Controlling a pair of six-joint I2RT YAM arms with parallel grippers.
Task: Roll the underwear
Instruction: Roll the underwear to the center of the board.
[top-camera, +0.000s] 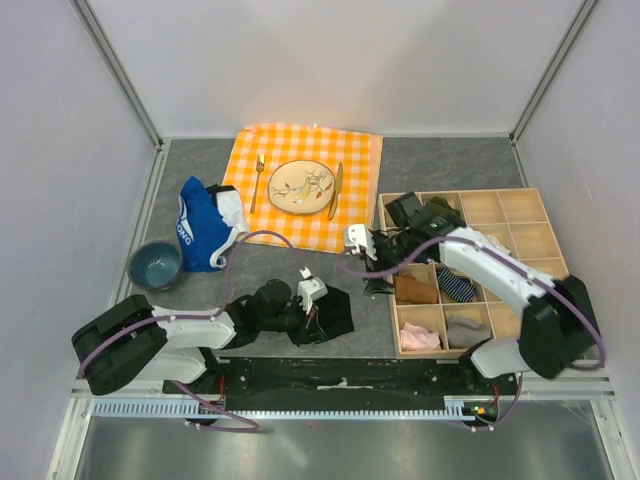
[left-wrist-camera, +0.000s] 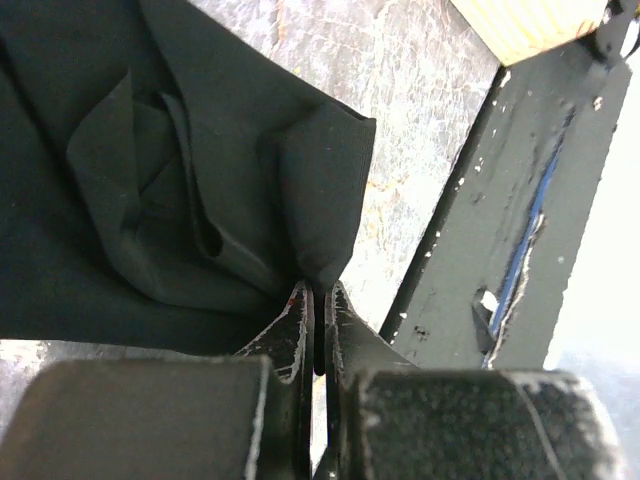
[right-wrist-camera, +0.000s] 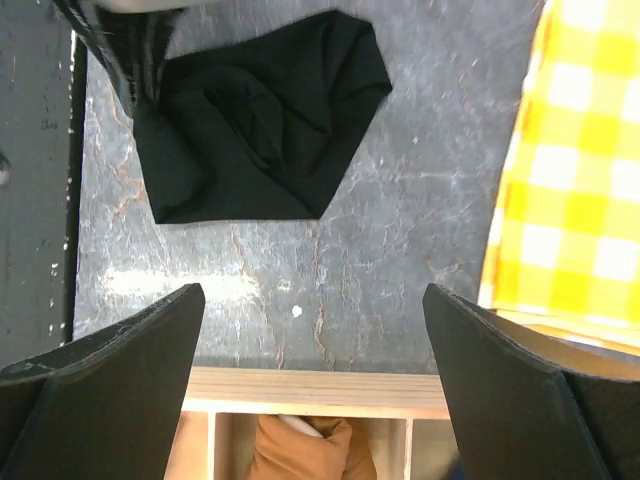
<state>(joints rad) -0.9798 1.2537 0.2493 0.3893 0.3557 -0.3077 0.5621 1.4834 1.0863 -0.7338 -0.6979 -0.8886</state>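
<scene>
The underwear (top-camera: 333, 313), plain black, lies crumpled and folded on the grey table.

Pale, plain wall panels (top-camera: 330, 60) are enclosing the grey mottled surface (top-camera: 450, 165) on three sides, joining at slim metal corner posts (top-camera: 116, 70) behind it. A brushed metal sheet (top-camera: 330, 450) is lying before it; soft even light is falling across it.

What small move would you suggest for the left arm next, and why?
Probably lift the pinched corner slightly and draw it over the fabric to start a roll: the left gripper is shut on a folded corner of the underwear, which lies crumpled and unrolled, while the right gripper hangs open, apart from it.
</scene>
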